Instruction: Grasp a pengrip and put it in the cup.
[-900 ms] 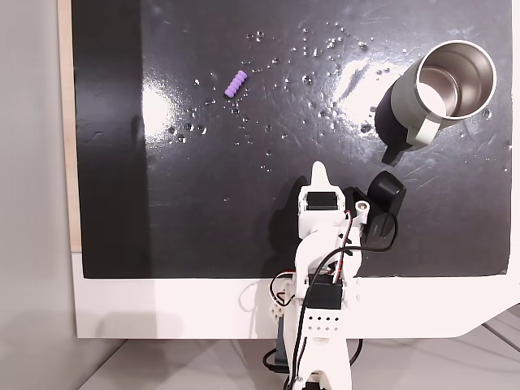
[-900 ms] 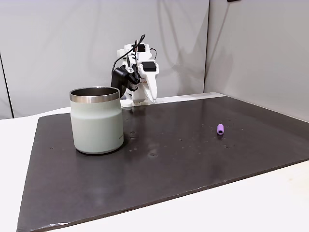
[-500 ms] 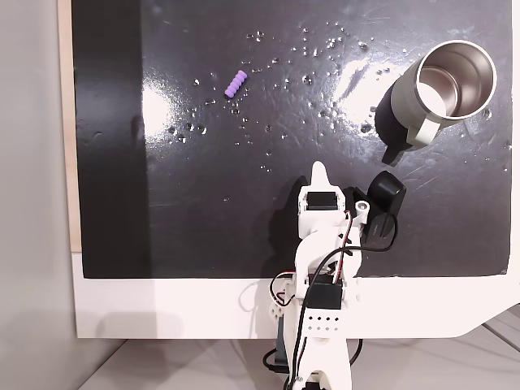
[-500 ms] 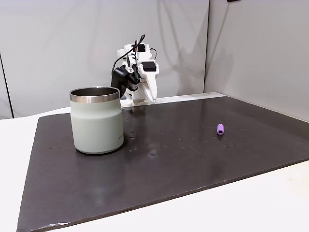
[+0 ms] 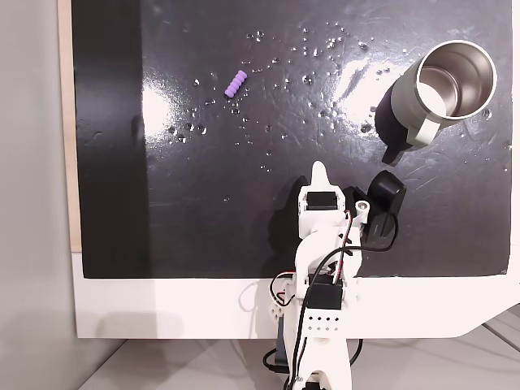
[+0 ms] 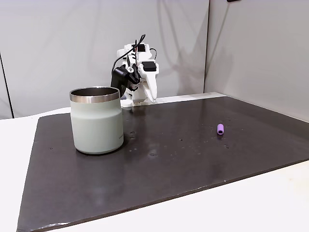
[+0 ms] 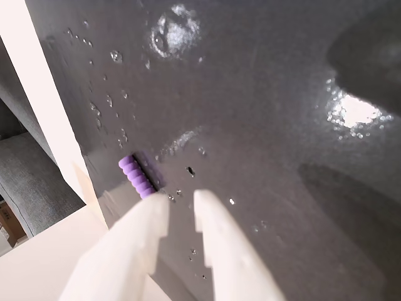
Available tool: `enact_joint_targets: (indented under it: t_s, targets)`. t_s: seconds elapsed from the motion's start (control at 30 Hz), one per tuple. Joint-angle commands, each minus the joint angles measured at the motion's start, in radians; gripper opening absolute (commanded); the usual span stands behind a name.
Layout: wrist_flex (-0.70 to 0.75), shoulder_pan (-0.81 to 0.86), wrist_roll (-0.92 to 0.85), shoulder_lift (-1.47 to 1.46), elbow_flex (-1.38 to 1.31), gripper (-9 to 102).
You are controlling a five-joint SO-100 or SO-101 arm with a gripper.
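In the wrist view the pengrip (image 7: 137, 176) lies on the dark mat (image 7: 263, 125), left of centre, just above the tips of the pincer (image 7: 182, 202), whose white fingers (image 7: 141, 232) stand slightly spread, holding nothing. In a fixed view the arm (image 5: 325, 244) sits folded at lower centre; the cup (image 5: 443, 93) stands upper right, well apart from the pengrip (image 5: 235, 84).

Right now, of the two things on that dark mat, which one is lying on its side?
The tiny purple pengrip, a ribbed little tube flat on the mat. The cup stands upright, open mouth up.
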Motion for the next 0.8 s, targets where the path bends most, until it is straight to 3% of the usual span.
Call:
enact_joint_targets:
  t_s: [0.0, 0.23, 0.77]
  targets:
    - [-0.021, -0.043, -0.052, 0.009, -0.121, 0]
    - [0.046, -0.155, -0.167, -0.046, -0.278, 0]
    - [0.143, -0.472, -0.207, -0.664, -0.790, 0]
